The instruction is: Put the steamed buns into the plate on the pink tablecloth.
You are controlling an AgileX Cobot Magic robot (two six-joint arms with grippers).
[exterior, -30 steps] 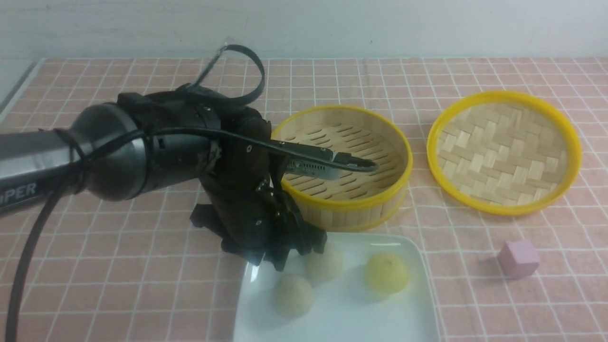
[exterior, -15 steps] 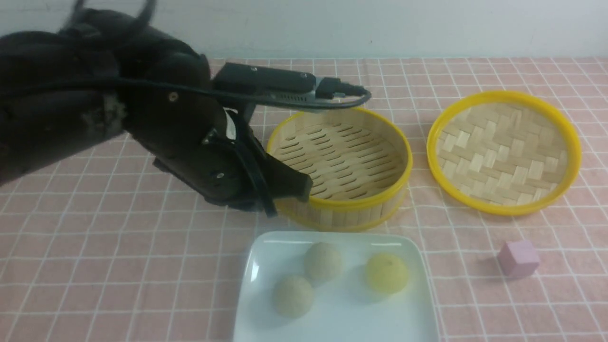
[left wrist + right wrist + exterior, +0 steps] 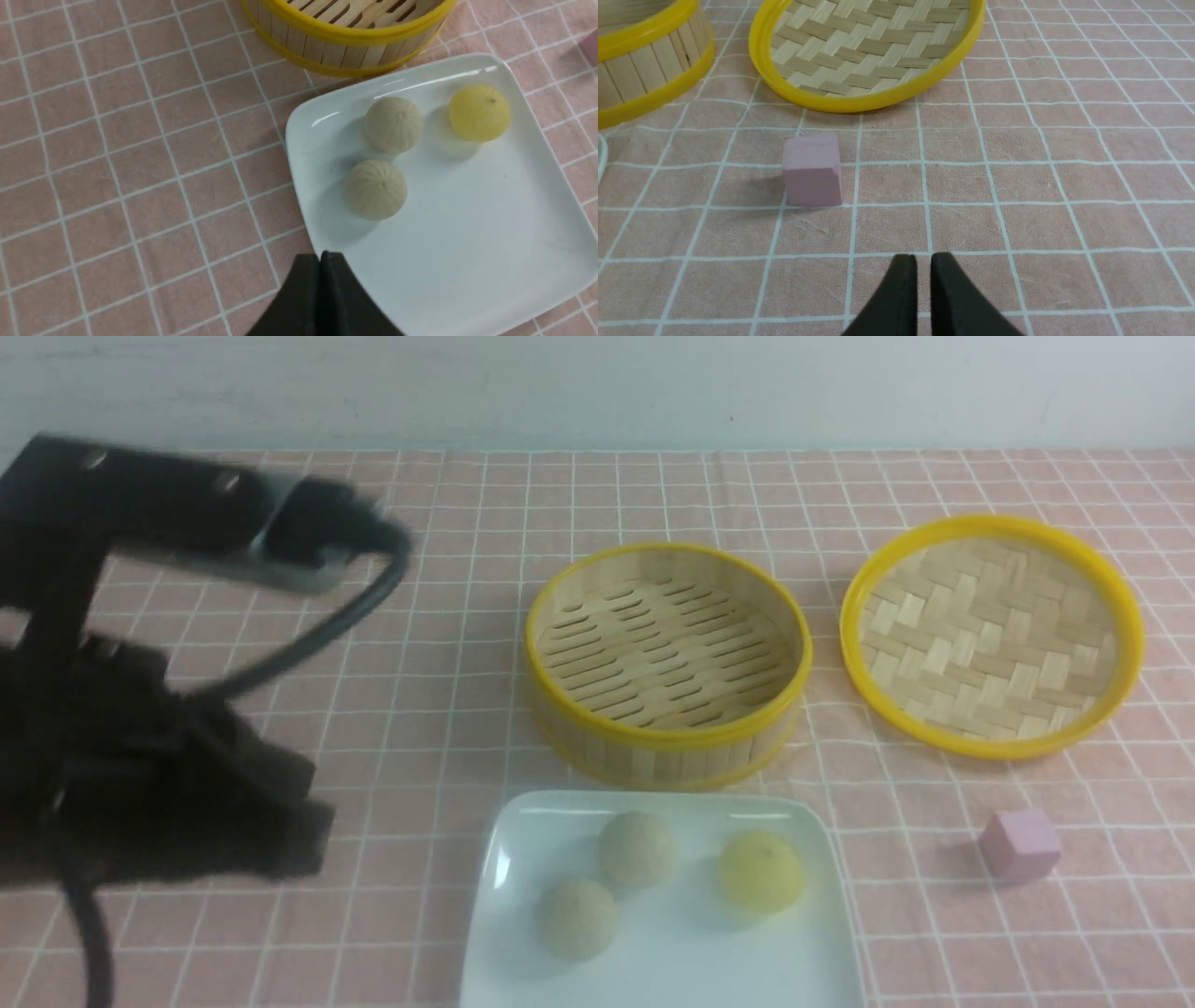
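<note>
The white square plate (image 3: 691,952) lies on the pink tablecloth (image 3: 420,663) at the front middle. On it sit two pale beige buns (image 3: 637,847) (image 3: 578,917) and one yellow bun (image 3: 761,870). The left wrist view shows the same plate (image 3: 467,242), beige buns (image 3: 393,124) (image 3: 375,189) and yellow bun (image 3: 479,112). My left gripper (image 3: 321,261) is shut and empty, raised above bare cloth left of the plate; its arm (image 3: 140,747) fills the front view's left. My right gripper (image 3: 923,263) is shut and empty above bare cloth.
An empty bamboo steamer basket (image 3: 667,658) stands behind the plate. Its woven lid (image 3: 990,630) lies upturned at the right. A small pink cube (image 3: 1019,843) sits right of the plate, also in the right wrist view (image 3: 812,169).
My left arm has lifted from the plate's far-left corner and swung back to the left. All three buns stay on the plate.
</note>
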